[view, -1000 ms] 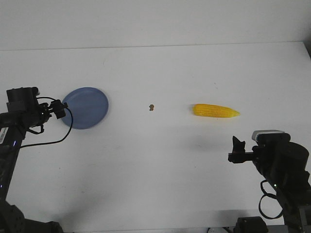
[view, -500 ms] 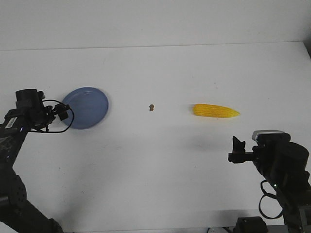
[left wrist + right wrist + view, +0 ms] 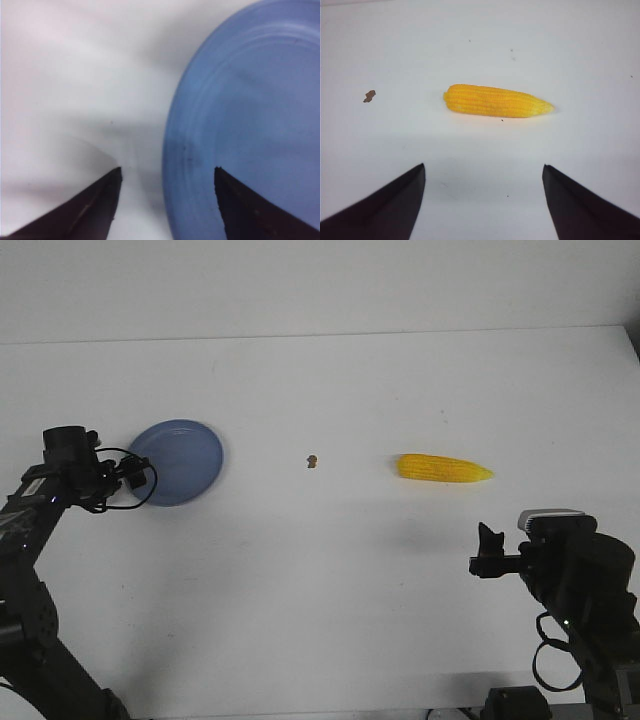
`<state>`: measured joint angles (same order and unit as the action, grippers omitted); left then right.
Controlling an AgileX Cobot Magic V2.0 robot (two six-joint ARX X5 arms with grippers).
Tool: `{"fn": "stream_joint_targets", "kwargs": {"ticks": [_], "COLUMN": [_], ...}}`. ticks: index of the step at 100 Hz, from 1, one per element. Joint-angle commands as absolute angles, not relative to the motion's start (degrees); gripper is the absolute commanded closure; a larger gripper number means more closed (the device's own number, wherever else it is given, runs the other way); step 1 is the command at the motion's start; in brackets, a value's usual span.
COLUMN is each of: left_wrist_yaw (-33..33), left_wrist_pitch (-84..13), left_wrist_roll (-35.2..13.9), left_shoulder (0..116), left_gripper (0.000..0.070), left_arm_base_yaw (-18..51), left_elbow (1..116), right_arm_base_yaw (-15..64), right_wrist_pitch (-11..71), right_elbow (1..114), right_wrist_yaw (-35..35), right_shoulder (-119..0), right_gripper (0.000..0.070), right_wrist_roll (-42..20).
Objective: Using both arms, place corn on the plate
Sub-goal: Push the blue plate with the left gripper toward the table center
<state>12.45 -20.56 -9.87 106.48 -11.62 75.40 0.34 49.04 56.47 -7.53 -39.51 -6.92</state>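
The yellow corn (image 3: 445, 469) lies flat on the white table, right of centre, its pointed end to the right. It also shows in the right wrist view (image 3: 496, 101). The blue plate (image 3: 179, 461) sits at the left. My left gripper (image 3: 134, 476) is open at the plate's left edge; in the left wrist view (image 3: 167, 170) its jaws straddle the plate's rim (image 3: 175, 150), one over the plate, one over the table. My right gripper (image 3: 488, 548) is open and empty, short of the corn and nearer the front edge; the right wrist view shows it (image 3: 484, 166) apart from the corn.
A tiny brown speck (image 3: 312, 461) lies on the table between plate and corn, also in the right wrist view (image 3: 369, 96). The table's far edge (image 3: 320, 336) meets a pale wall. Black cables hang by the left gripper.
My left gripper has moved right and a little down, closing on the plate's left edge. The right arm, the corn and the plate have not moved.
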Motion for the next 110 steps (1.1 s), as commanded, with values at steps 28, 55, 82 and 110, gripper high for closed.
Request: {"fn": "stream_joint_targets", "kwargs": {"ticks": [28,55,82,110], "left_wrist_yaw": [13.91,21.93,31.57,33.89], "left_wrist_pitch": [-20.99,-20.58,-22.0,-24.4], "left_wrist_roll": [-10.11,-11.18,-13.85,-14.61], "left_shoulder": [108.68,107.35,99.79,95.7], "left_gripper": [0.0689,0.0692,0.0692,0.0692], "left_arm_base_yaw": [-11.55,-12.88,-12.21,-1.96], "left_elbow": [76.38,76.38,76.36,75.99], "right_arm_base_yaw": [0.43,0.43,0.43,0.43], "right_wrist_pitch": [48.73,48.73,48.69,48.05], "right_elbow": [57.32,57.32,57.32,57.32], "right_wrist_yaw": [-7.49,-7.51,-7.49,-7.49], "right_shoulder": [-39.81,-39.81,-39.81,-39.81], "right_gripper": [0.0207,0.0207,0.0207,0.0207], "right_wrist_roll": [-7.49,-7.49,-7.49,-7.49]}}
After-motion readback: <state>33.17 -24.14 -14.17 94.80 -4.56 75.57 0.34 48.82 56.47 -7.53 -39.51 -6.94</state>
